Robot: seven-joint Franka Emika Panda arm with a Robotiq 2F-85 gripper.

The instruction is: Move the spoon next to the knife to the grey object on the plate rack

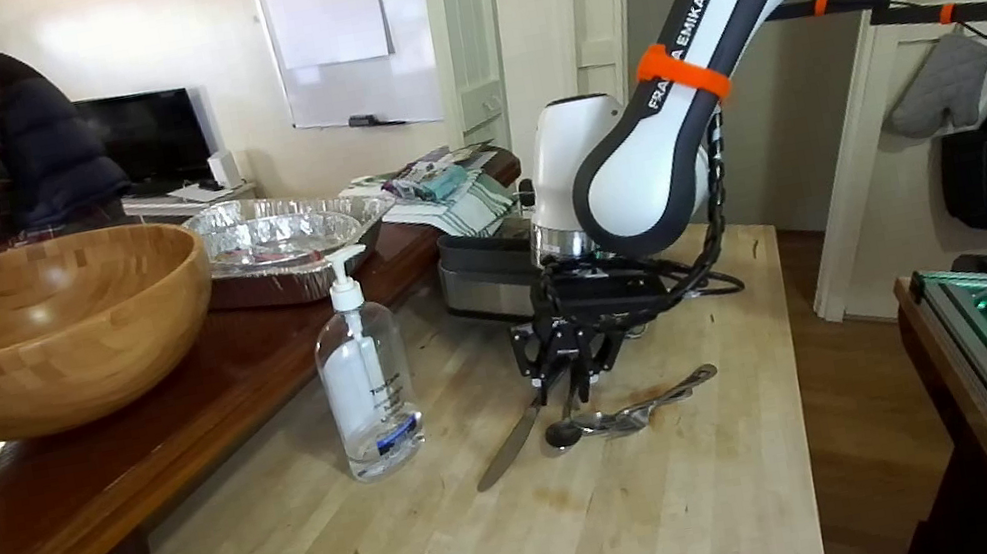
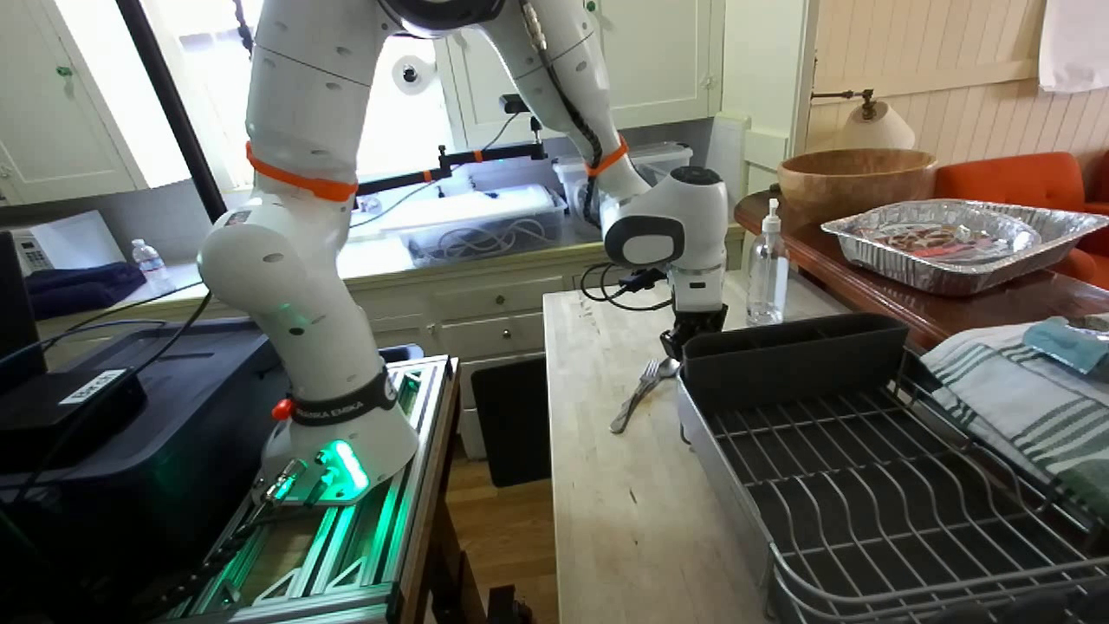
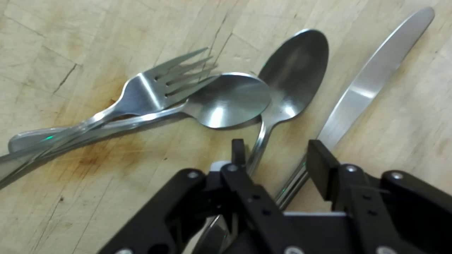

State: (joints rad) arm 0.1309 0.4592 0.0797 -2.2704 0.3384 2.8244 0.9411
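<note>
In the wrist view the spoon (image 3: 296, 70) lies beside the longer knife (image 3: 374, 77), their handles running down beneath my gripper (image 3: 277, 153). The jaws stand apart; both handles cross the gap, the spoon's close by one fingertip. Whether the fingers touch either is unclear. In an exterior view my gripper (image 1: 565, 391) is low over the table, with the spoon's bowl (image 1: 562, 434) and the knife's blade (image 1: 511, 452) showing in front. The metal plate rack (image 2: 728, 485) carries the grey object (image 2: 793, 360), a long dark holder, at its end nearest the gripper; it hides part of the fingers.
A fork (image 3: 141, 95) crosses another spoon (image 3: 233, 102), whose bowl meets the first spoon's. A clear pump bottle (image 1: 371, 390) stands near the knife. Foil trays (image 2: 962, 243) and a big wooden bowl (image 1: 37, 337) sit on the adjoining dark table. A striped towel (image 2: 1022, 390) lies beside the rack.
</note>
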